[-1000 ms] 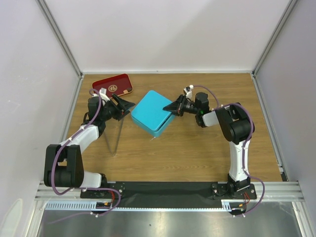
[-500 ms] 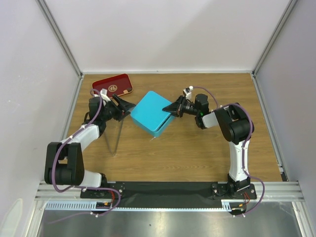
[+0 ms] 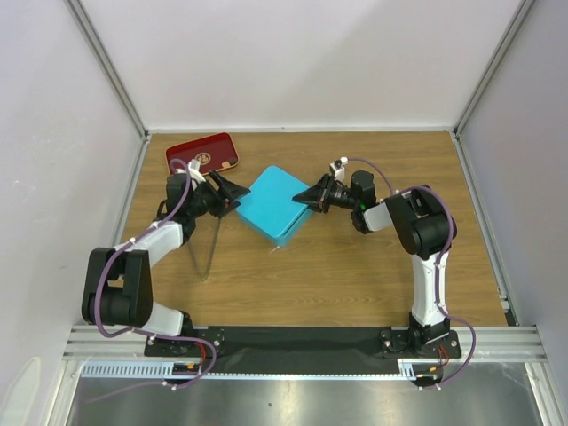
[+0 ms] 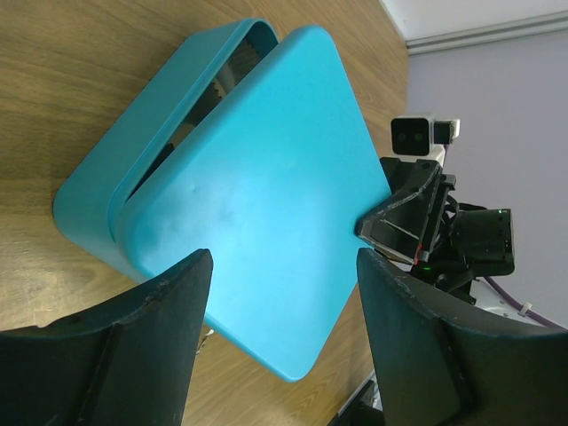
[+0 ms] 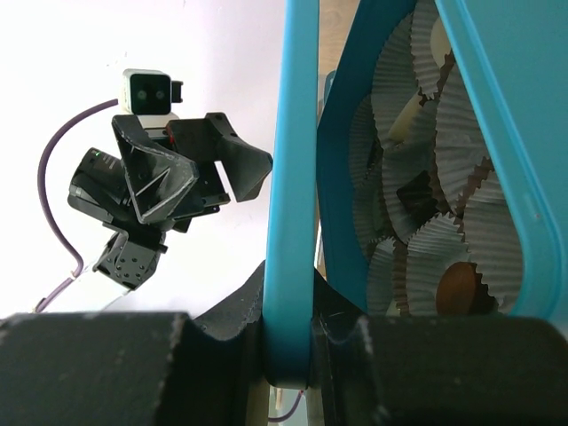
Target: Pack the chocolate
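Pinching box lid (image 5: 289, 133), chocolate (image 5: 457, 288) in paper cups (image 5: 417, 89)

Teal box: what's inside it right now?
White paper cups, a few holding chocolate, show through the gap under the lifted lid. The lid hides the rest from above.

Bright, even overhead light; soft faint shadows on the table (image 3: 355, 284). Right wrist view: background blown out white, near fingers (image 5: 106, 364) blurred. Left wrist view: mild sheen on the lid (image 4: 257, 177).
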Robot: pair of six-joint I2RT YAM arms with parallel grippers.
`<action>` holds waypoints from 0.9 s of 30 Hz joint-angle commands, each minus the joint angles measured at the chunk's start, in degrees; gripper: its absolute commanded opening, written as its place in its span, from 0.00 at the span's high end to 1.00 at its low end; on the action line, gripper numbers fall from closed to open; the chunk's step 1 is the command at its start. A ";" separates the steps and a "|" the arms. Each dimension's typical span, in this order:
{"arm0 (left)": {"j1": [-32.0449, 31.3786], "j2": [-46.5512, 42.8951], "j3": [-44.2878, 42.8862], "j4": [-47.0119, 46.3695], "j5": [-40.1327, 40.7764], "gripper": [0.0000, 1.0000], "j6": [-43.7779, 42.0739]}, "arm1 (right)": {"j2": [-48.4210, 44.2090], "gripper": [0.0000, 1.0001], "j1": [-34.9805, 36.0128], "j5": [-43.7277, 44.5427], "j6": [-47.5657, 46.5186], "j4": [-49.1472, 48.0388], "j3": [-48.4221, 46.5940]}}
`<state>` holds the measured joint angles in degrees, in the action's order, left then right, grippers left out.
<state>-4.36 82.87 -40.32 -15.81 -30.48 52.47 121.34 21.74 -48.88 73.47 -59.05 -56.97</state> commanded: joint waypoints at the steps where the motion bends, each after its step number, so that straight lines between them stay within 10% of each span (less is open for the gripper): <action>1: -0.47 0.36 -2.31 -2.56 -0.72 0.28 -0.35 | 0.13 1.00 -0.20 0.37 -0.52 -4.76 -0.25; 27: -2.67 4.49 -4.16 -3.17 -0.19 0.29 -0.70 | 0.92 0.96 -0.73 1.60 -1.40 -4.50 1.51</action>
<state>-6.74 86.63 -42.52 -17.23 -30.41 52.47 122.32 21.34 -47.86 73.38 -60.20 -55.53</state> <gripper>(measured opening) 0.714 0.204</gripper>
